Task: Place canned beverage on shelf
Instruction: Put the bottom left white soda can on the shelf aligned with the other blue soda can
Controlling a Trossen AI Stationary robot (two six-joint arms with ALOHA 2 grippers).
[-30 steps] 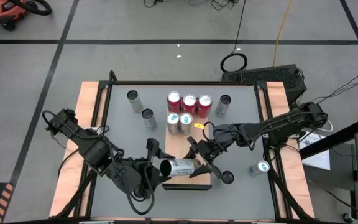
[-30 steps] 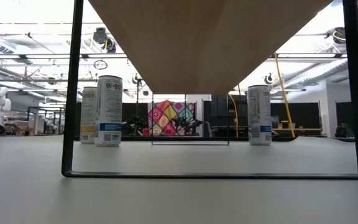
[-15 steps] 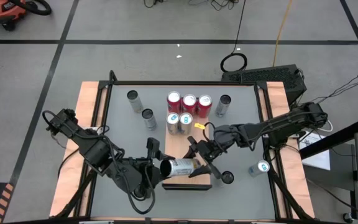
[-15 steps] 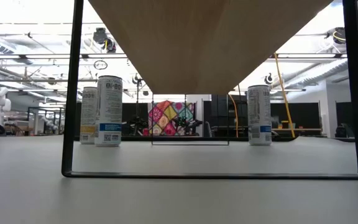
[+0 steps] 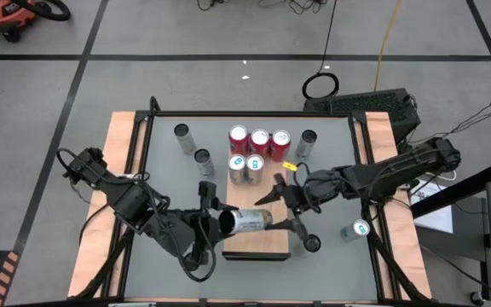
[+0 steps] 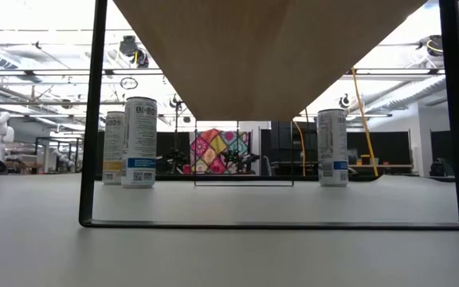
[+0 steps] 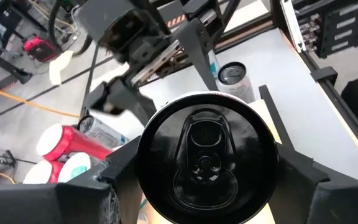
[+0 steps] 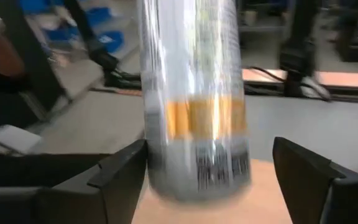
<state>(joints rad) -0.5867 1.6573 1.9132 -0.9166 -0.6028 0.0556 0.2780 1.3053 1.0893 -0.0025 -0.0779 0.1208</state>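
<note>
A silver canned beverage (image 5: 247, 221) is held tilted over the light-brown shelf board (image 5: 262, 245), its length running left to right. My left gripper (image 5: 216, 223) is shut on its left end; its pull-tab top (image 7: 204, 155) faces the left wrist camera. My right gripper (image 5: 281, 211) is open at the can's right end. In the right wrist view the blurred can (image 8: 194, 106) stands between the spread fingers, with a gap on one side. The low view shows the shelf's underside (image 6: 253, 48). My left gripper pinches the can's side wall near its top end (image 7: 151, 134) between its two fingers, one on each side. The fingers come slanting down from the table's left and lie along the can. The can is held tilted over the shelf, its top end higher; whether it touches the board, I cannot tell.
Three red cans (image 5: 259, 138) and two white-topped cans (image 5: 245, 165) stand at the shelf's far end. Silver cans stand at the far left (image 5: 182, 134), (image 5: 204, 160) and far right (image 5: 307, 141). A dark-topped can (image 5: 311, 243) and another can (image 5: 358, 228) stand right of the shelf.
My right gripper has drawn back from the can toward the table's right edge. My left gripper and the can have shifted a little toward the far edge, and the can is still tilted.
</note>
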